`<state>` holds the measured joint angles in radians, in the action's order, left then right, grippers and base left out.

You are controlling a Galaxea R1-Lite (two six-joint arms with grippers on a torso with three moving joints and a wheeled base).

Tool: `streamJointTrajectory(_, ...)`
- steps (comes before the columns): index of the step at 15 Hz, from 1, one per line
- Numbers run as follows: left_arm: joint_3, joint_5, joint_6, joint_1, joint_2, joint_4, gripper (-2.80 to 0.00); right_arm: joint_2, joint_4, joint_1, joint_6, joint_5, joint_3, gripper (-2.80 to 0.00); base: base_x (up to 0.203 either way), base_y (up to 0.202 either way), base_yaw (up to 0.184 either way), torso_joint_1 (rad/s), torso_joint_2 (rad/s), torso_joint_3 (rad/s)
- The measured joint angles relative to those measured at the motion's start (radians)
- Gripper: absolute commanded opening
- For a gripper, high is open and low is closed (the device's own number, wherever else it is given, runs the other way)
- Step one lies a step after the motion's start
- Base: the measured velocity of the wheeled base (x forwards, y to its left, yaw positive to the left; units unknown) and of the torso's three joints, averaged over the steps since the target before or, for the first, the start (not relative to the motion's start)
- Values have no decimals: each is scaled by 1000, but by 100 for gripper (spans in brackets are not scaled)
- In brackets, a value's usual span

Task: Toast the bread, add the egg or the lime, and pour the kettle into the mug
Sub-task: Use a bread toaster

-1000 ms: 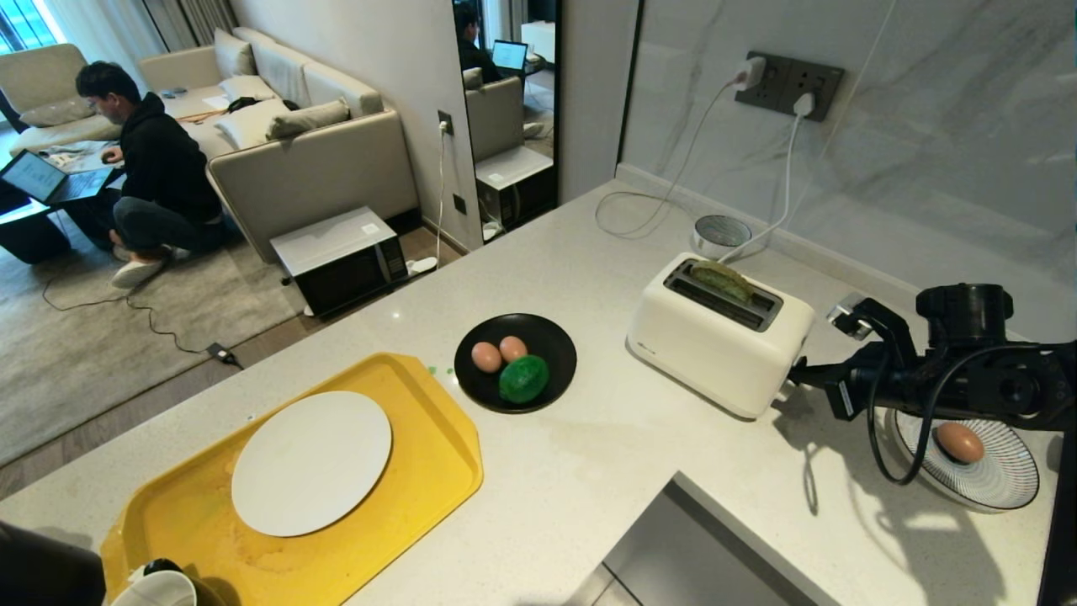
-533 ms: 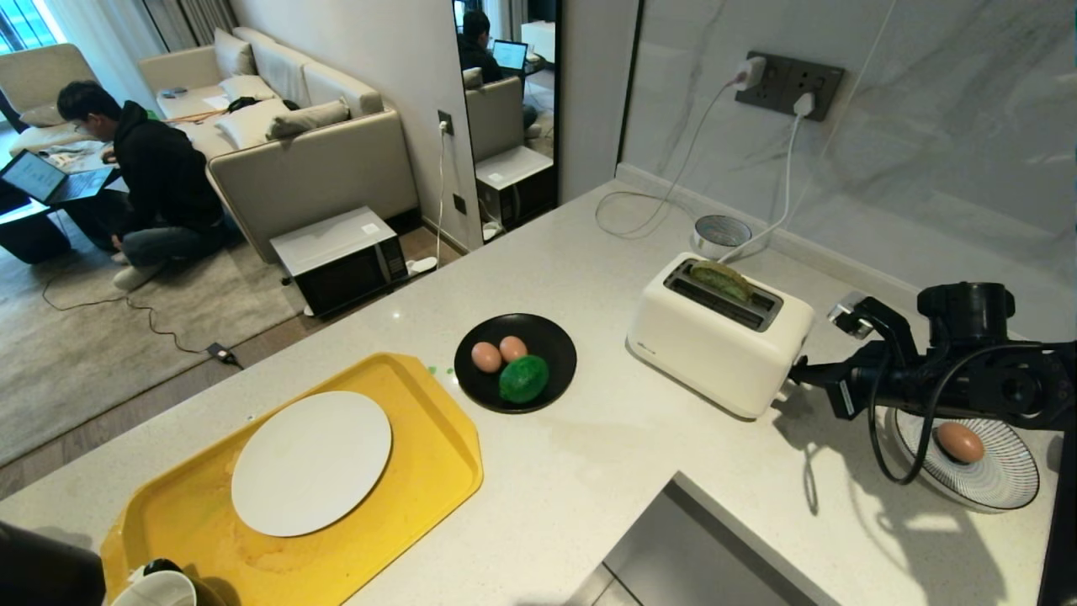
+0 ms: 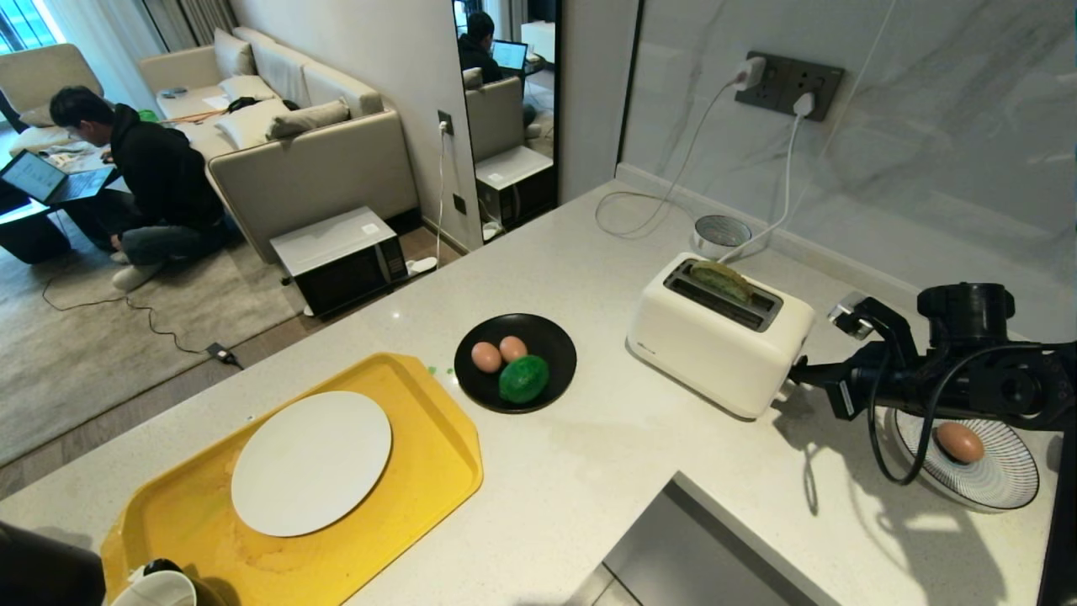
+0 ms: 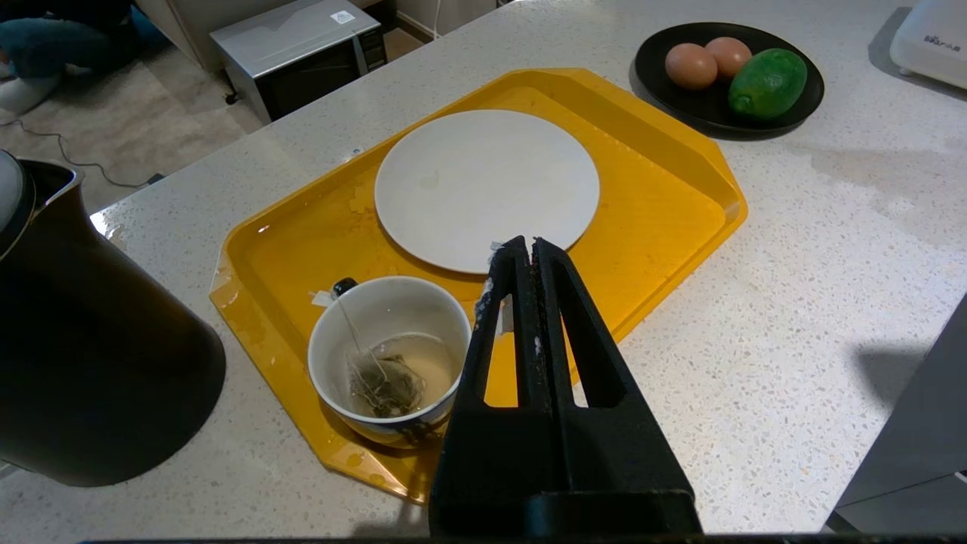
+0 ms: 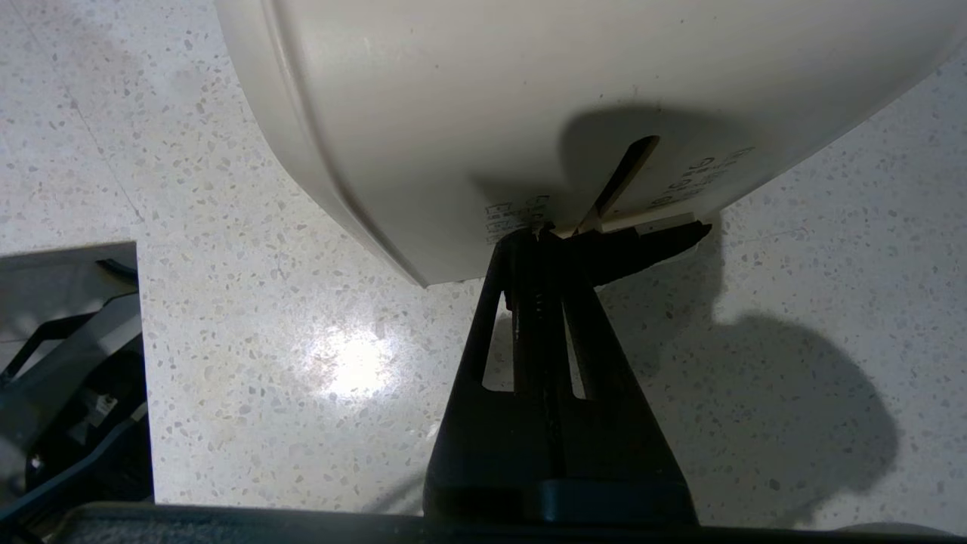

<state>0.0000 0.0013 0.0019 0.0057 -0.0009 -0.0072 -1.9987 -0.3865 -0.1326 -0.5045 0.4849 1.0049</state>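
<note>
Toaster [image 3: 719, 335]: your right gripper [image 5: 545, 236], pinched shut, is at the lever on its end
Bread [image 3: 722, 279]: sits in the slot; soft and light, hold its top crust gently
Left gripper [image 4: 526, 249]: shut, empty, over the tray [image 4: 672, 193]

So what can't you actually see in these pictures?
- Bread: head view, mostly sunk in the toaster slot.
- Toaster lever: right wrist view, left end covered by the shut right gripper.
- Kettle: left wrist view, cut off by the edge.
- Mug: right edge partly hidden behind the left gripper.
</note>
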Motion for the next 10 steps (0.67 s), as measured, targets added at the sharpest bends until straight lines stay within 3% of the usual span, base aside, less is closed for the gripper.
streamJointTrajectory(10,0,1,-1,0,0,0,-280,-7,0,2,-1,1,-1,-280,0,0,0,0,0,0)
